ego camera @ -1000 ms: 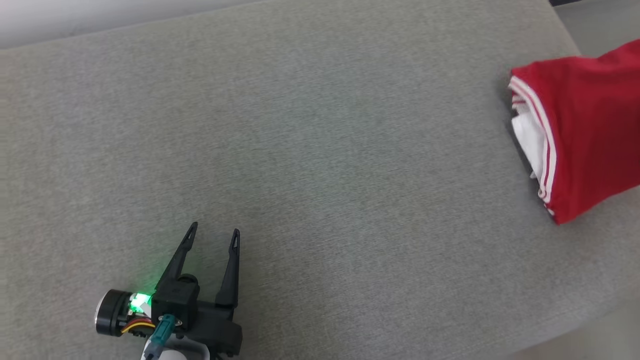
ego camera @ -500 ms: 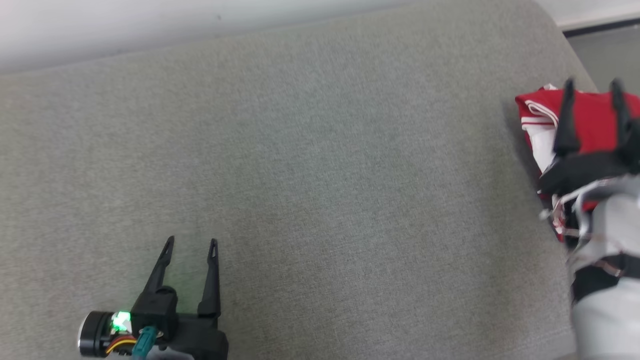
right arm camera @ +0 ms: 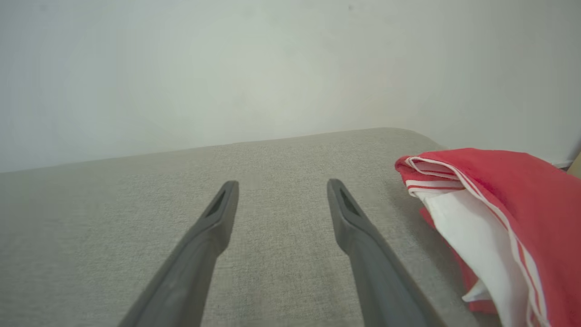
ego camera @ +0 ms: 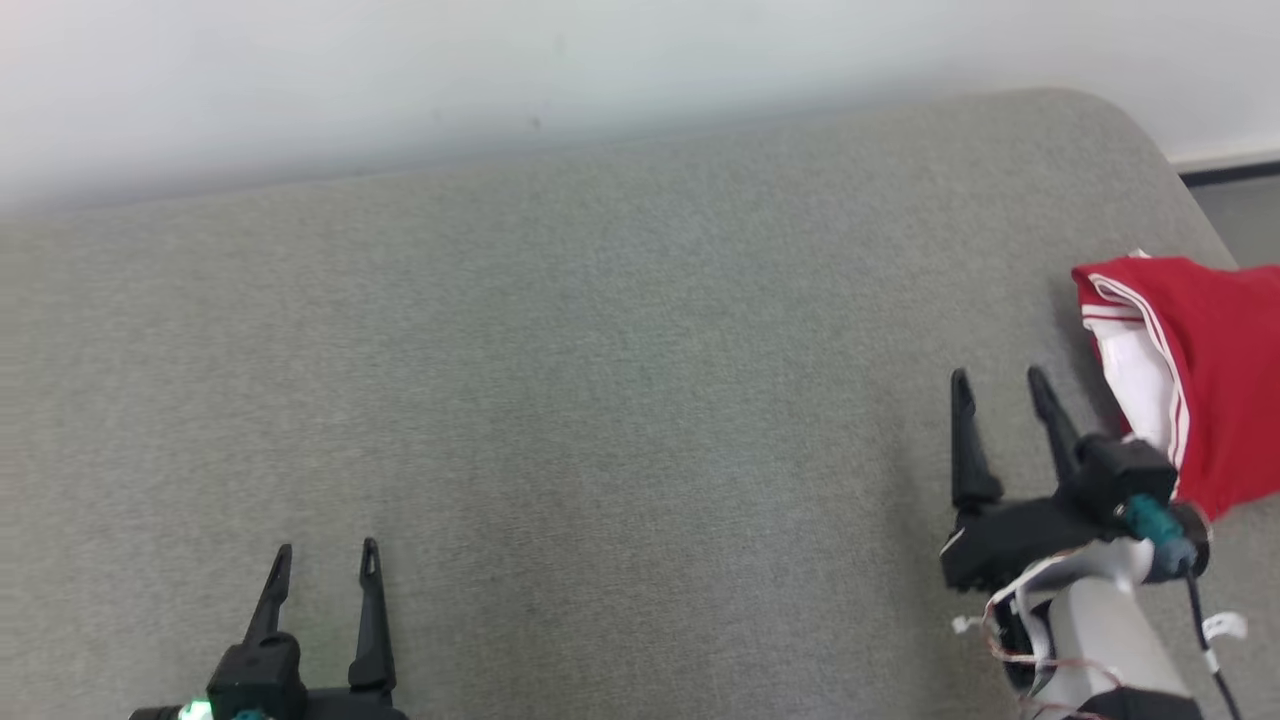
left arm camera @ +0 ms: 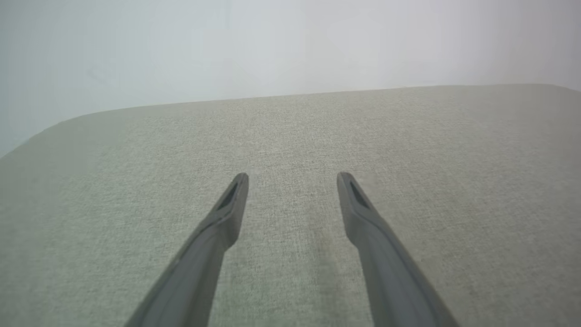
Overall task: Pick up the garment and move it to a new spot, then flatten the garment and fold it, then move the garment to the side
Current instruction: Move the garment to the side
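Both empty: left gripper [ego camera: 328, 546] and right gripper [ego camera: 998, 374] spread wide; garment [ego camera: 1220, 380] at right edge.
Left gripper sits near-left over grey fabric surface [ego camera: 600, 400], holding nothing. Right gripper is just left of the folded red-and-white garment, not touching it. Garment lies on the surface by its right edge, white lining showing; pale wall [ego camera: 500, 60] behind far edge.

A broad grey woven-fabric surface [ego camera: 600, 380] with a rounded far right corner carries a loosely folded red garment [ego camera: 1225, 390] with white inner cloth and thin white stripes, lying at its right edge, the striped hem facing left
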`<state>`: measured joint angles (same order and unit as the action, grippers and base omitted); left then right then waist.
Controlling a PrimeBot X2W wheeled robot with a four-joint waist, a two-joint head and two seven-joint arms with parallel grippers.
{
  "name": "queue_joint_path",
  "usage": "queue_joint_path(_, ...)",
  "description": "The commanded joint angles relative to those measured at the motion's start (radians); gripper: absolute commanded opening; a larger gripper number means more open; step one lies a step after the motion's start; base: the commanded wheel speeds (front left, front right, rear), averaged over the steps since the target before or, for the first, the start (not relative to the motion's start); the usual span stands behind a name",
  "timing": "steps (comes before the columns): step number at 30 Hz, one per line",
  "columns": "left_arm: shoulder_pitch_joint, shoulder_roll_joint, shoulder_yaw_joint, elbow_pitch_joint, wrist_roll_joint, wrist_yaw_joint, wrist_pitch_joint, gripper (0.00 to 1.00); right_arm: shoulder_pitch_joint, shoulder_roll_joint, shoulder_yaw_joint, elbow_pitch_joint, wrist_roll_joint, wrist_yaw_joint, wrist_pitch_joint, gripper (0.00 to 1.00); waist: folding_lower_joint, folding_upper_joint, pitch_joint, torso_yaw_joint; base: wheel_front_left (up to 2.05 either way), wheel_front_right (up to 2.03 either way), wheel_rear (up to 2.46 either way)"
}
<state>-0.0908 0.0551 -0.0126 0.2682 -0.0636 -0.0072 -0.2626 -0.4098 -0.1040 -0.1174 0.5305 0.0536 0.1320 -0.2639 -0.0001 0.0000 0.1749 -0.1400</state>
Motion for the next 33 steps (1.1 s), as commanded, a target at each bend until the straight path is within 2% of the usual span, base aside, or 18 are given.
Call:
queue_joint_path(1,0.024,-0.003,0.012,0.001,-0.012,0.004,-0.003,1.0,0.041,0.018,0.007,-0.012,0.013,-0.003,0.001,1.0,0.0001,0.0,-0.052,0.05,0.0,0.0,0.0)
queue_joint_path(14,0.092,-0.005,0.054,0.015,-0.032,-0.017,-0.003,1.0,0.174,0.054,0.024,-0.033,0.019,-0.003,0.001,1.0,0.0001,0.0,-0.141,0.108,0.0,0.0,0.0)
queue_joint_path(33,0.133,-0.005,0.095,0.028,-0.056,-0.026,-0.003,1.0,0.249,0.055,0.07,-0.05,0.064,-0.003,0.001,1.0,0.0001,0.0,-0.21,0.111,0.0,0.0,0.0)
